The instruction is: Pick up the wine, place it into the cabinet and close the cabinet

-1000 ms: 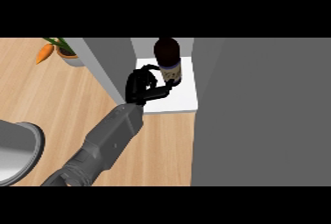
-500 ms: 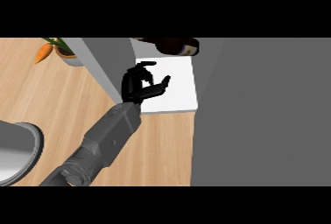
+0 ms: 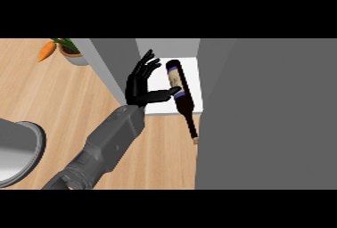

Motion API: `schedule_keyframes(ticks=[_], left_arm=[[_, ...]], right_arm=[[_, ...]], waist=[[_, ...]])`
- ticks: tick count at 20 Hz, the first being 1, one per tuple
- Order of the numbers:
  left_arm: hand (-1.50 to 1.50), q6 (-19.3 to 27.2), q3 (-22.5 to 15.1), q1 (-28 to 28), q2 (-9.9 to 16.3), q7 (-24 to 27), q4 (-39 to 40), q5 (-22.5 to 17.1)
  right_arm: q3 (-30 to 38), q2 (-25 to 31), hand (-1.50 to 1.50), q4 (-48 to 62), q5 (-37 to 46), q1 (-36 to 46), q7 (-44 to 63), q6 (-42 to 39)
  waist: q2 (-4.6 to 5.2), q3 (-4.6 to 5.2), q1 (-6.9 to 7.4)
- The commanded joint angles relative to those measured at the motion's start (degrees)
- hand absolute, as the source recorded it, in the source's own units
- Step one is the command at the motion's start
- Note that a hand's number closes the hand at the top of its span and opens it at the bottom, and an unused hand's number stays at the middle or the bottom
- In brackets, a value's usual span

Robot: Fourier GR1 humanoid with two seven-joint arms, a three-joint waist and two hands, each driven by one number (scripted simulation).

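The dark wine bottle (image 3: 182, 101) lies on its side on the white cabinet shelf (image 3: 192, 67). Its base points away from me, and its thin neck sticks out past the shelf's front edge over the wooden counter (image 3: 66, 102). My left hand (image 3: 139, 83) is open just left of the bottle with straight fingers pointing up. Its thumb reaches right and touches the bottle's body. The right hand does not show.
A tall grey cabinet panel (image 3: 263, 116) fills the right side. A narrower grey panel (image 3: 106, 58) stands left of the shelf. A carrot (image 3: 45, 51) and a small pot (image 3: 74, 58) sit at the back left. A grey round vessel (image 3: 16, 151) is at the left edge.
A second ago the hand was curled round the upright bottle in the cabinet. It has let go and opened. The bottle has tipped over towards me and now lies flat.
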State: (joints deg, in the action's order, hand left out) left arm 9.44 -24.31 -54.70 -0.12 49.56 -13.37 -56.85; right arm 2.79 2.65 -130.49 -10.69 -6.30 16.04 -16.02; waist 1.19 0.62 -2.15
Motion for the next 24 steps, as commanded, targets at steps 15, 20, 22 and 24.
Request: schedule_keyframes(ticks=[15, 20, 22, 24], left_arm=[[-1.50, 9.7, -11.0, 21.4, 9.3, -12.5, -43.0, 8.8], [-1.50, 16.0, -15.7, 31.1, 15.7, -18.3, -64.4, 11.4], [-1.50, 15.6, -14.1, 33.7, 19.5, -20.4, -70.9, 11.3], [-1.50, 20.8, -18.0, 38.9, 21.2, -22.1, -79.9, 13.7]], right_arm=[[-2.4, -0.9, -1.50, -2.8, 3.0, 0.1, 2.7, 2.0], [-1.3, 0.2, -1.50, -4.2, 0.7, 2.4, 6.7, 2.8], [-2.3, 0.2, -1.50, -7.5, 0.4, 1.5, 9.2, 3.2], [-1.9, -1.0, -1.50, -1.3, 1.5, 1.3, 3.7, 2.3]], waist=[[-1.82, -0.68, 3.45], [-1.91, -0.69, 3.91], [-1.67, -0.65, 3.16], [-1.75, -0.70, 3.92]])
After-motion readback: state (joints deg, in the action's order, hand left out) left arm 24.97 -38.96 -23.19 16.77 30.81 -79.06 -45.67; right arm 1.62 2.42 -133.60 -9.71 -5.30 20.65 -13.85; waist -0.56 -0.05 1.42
